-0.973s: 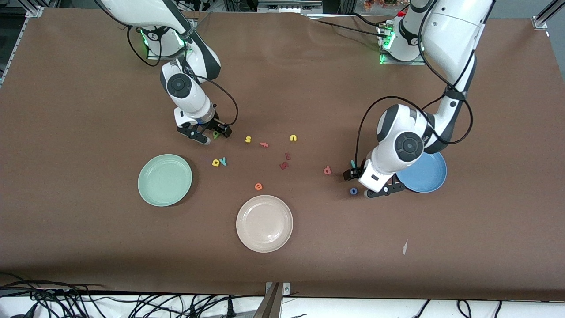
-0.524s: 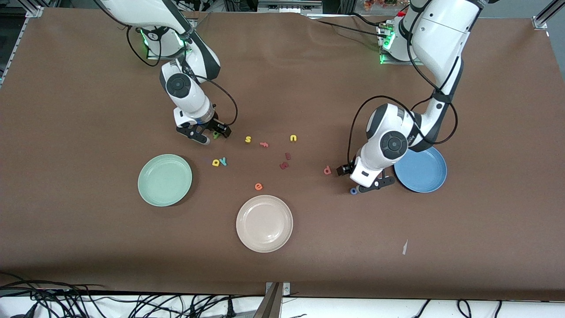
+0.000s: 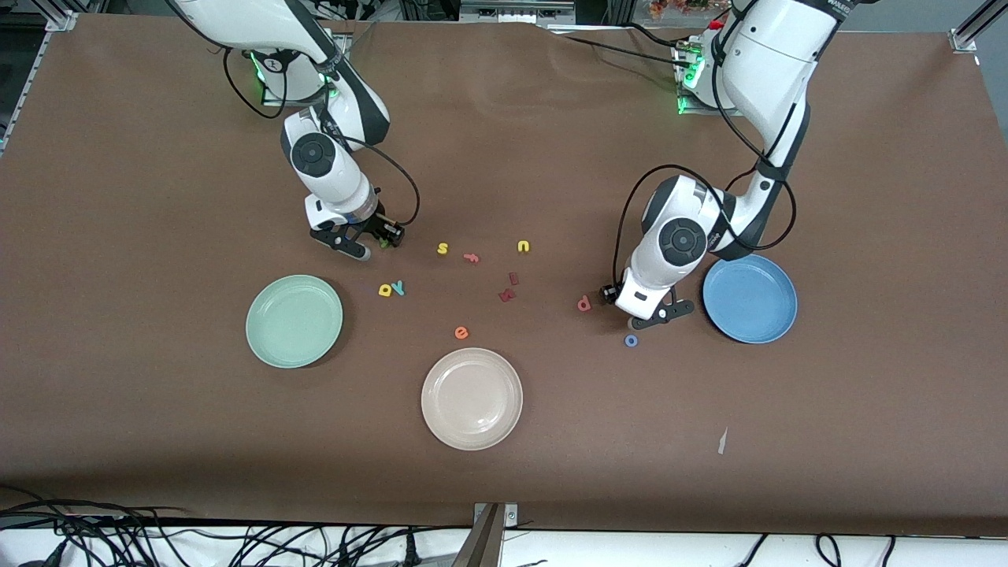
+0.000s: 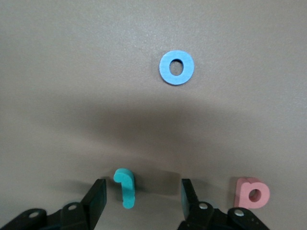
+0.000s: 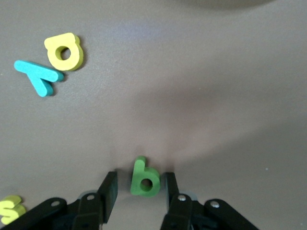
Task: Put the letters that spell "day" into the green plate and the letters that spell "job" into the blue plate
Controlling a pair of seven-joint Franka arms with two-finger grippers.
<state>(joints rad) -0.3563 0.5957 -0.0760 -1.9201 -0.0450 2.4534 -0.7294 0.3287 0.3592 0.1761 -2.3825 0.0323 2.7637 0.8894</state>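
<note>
Robotics lab, brown-covered table (image 3: 504, 472), bolted arm bases (image 3: 713, 83), aluminium framing, loose cables (image 3: 197, 535)

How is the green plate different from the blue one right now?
The green plate is pale mint, while the blue plate is mid-blue. The green plate sits toward the right arm's end of the table, the blue plate toward the left arm's end. The green plate lies slightly nearer the front camera than the blue plate. Both are round, shallow-rimmed, similar in size, and hold no letters.
</note>
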